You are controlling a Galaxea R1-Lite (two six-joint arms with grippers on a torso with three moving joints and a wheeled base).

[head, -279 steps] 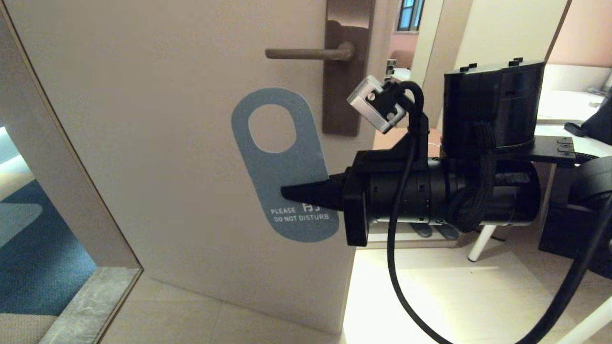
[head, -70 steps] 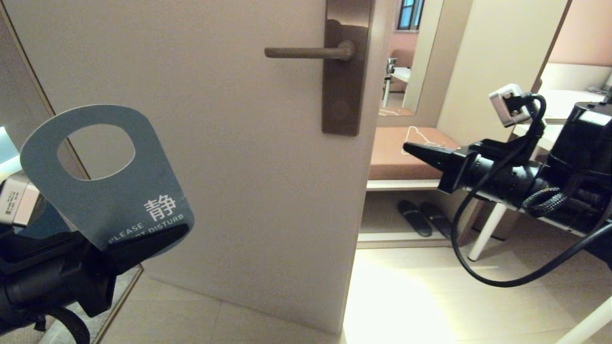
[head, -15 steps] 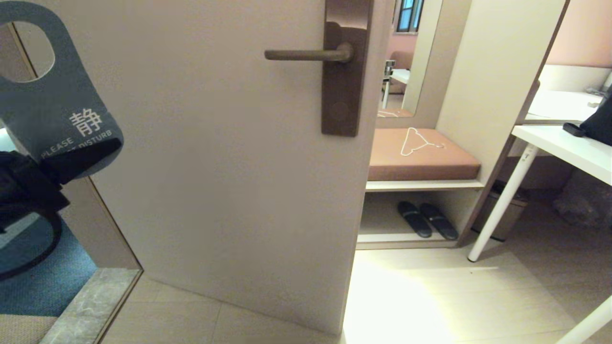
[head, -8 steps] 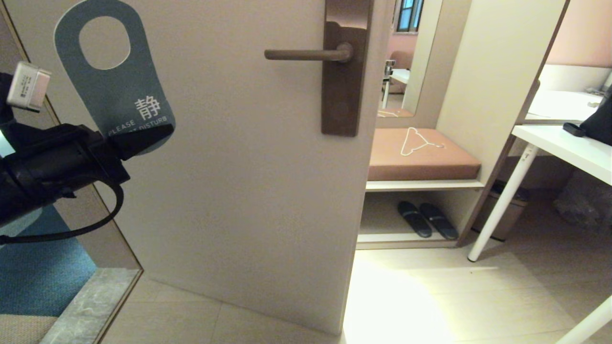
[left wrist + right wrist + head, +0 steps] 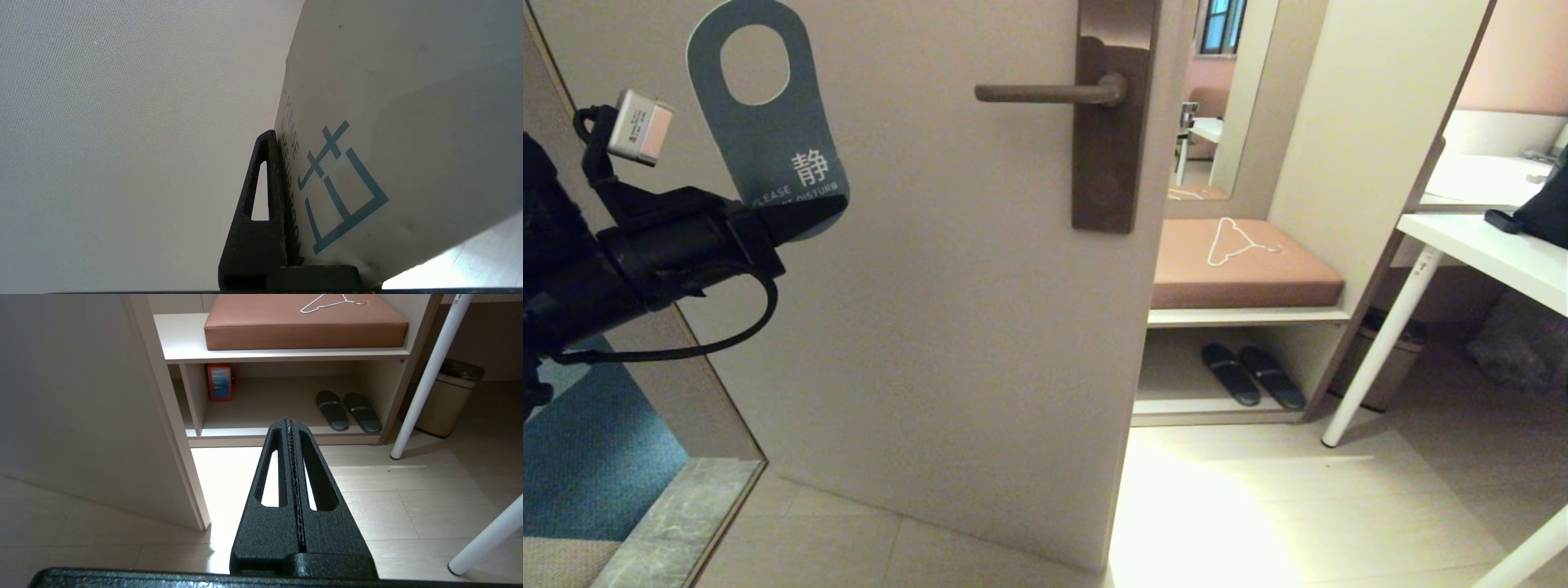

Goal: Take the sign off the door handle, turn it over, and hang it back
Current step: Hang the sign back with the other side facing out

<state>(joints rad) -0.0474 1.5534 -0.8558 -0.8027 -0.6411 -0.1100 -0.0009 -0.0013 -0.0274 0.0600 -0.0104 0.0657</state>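
Note:
The sign (image 5: 768, 131) is held upright at the upper left of the head view, slate blue "DO NOT DISTURB" side facing me, oval hole at the top. My left gripper (image 5: 805, 214) is shut on its lower end. The sign is in front of the door, well left of the door handle (image 5: 1045, 92) and slightly lower than it. The handle's lever is bare on its bronze backplate (image 5: 1107, 163). In the left wrist view the sign's off-white "MAKE UP ROOM" side (image 5: 388, 122) faces the camera, pressed against one finger (image 5: 261, 204). My right gripper (image 5: 289, 421) is shut and empty, low, out of the head view.
The door's free edge (image 5: 1152, 327) is right of the handle. Beyond it stands a bench with a brown cushion (image 5: 1258, 282), a white wire hanger (image 5: 1237, 241) on it, slippers (image 5: 1250, 376) beneath, a white table leg (image 5: 1380, 343) and a bin (image 5: 445, 396).
My left gripper has carried the sign to the right, from the far left edge towards the door handle, and turned it more upright. The right arm left the head view earlier.

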